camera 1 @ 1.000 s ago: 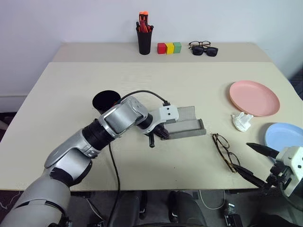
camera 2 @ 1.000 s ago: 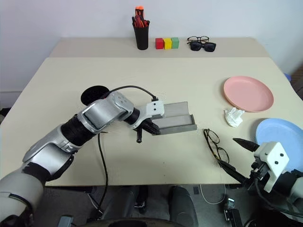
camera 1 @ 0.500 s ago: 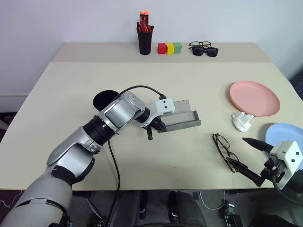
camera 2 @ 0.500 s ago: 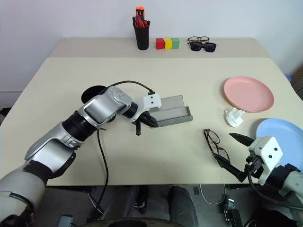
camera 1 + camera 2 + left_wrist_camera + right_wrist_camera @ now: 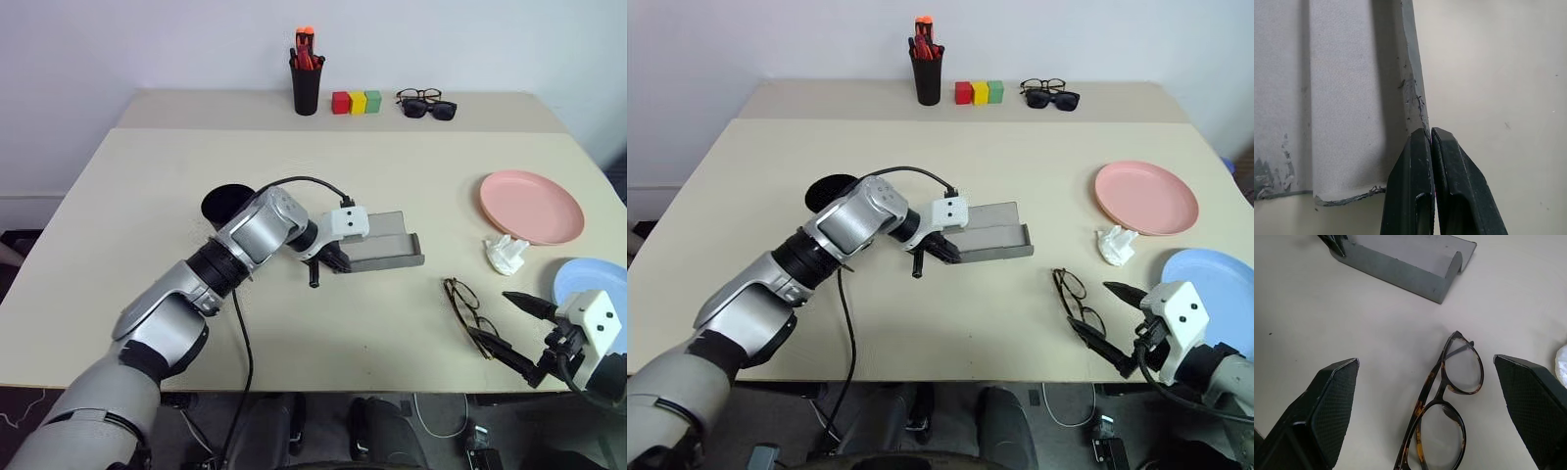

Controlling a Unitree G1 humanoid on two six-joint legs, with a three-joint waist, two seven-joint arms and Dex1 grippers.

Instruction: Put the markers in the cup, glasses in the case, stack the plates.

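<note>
Pale beige tabletop [image 5: 392, 166] is spreading in front of a plain white wall, with a second, matching table pushed against its far edge. Near the middle, the grey oblong hard-shell spectacle case [image 5: 385, 253] is lying open, showing its paler lining, and the left gripper [image 5: 336, 262] is pinching the case's near-left rim with its two black fingers [image 5: 1418, 196] pressed together on the thin edge. Just behind that arm, the wide black plastic cup [image 5: 224, 203] is standing upright. To the right, the thin dark-rimmed round-lensed glasses [image 5: 468, 311] are lying folded on the table, and the right gripper [image 5: 517, 335] is hovering near them with its fingers spread wide apart, the glasses showing between them in the right wrist view. Further right, the salmon pink round plastic plate [image 5: 531, 206] and the light blue round plastic plate [image 5: 592, 280] are resting apart, with a crumpled white wad [image 5: 506, 254] between them. Along the far edge, a narrow black holder of orange-red pens [image 5: 305, 72], red, yellow and green blocks [image 5: 356, 102], and black sunglasses with a black-framed pair [image 5: 426, 104] are sitting.
</note>
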